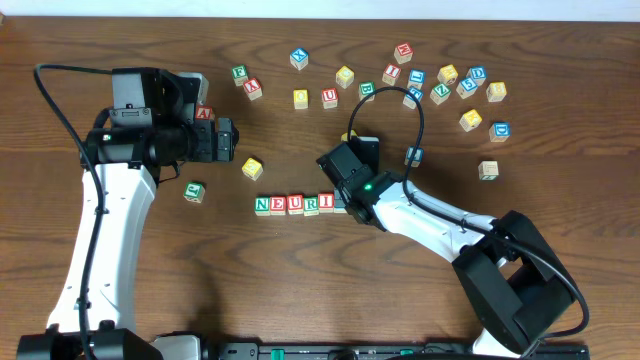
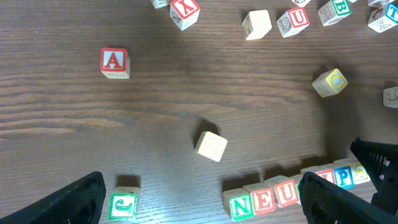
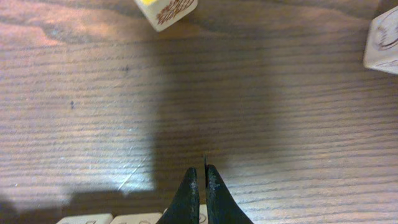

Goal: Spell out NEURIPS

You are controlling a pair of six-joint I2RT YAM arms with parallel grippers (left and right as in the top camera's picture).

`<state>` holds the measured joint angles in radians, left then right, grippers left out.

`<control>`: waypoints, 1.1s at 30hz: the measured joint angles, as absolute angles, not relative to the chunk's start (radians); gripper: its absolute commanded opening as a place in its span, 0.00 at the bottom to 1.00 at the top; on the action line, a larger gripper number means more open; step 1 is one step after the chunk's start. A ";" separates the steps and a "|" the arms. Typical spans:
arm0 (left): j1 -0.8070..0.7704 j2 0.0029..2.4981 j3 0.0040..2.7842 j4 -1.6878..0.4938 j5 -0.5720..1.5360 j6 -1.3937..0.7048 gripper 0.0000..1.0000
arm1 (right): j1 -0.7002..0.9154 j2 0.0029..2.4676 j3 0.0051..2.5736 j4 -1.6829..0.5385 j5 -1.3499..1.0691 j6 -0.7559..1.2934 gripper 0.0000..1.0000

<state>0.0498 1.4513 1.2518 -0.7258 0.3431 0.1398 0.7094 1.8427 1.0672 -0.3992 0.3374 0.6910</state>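
A row of letter blocks [image 1: 295,205] reads N, E, U, R, I on the wooden table. Its right end is under my right gripper [image 1: 345,197]. In the left wrist view the row [image 2: 263,199] shows N, E, U, then a blue P [image 2: 342,177] past the finger, and one more block whose letter I cannot read. My right gripper [image 3: 202,171] is shut with nothing between its fingers, just above the row's block tops. My left gripper [image 2: 202,205] is open and empty, high over the table left of the row [image 1: 228,140].
A red A block [image 2: 115,63] lies by the left arm. A yellow block [image 1: 252,168] and a green block [image 1: 194,191] lie left of the row. Several loose blocks [image 1: 440,85] are scattered at the back right. One lone block [image 1: 488,170] lies to the right.
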 measured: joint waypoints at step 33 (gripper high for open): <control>0.050 1.451 1.252 -0.726 0.343 0.140 0.98 | 0.633 1.822 1.069 -0.336 0.355 0.664 0.01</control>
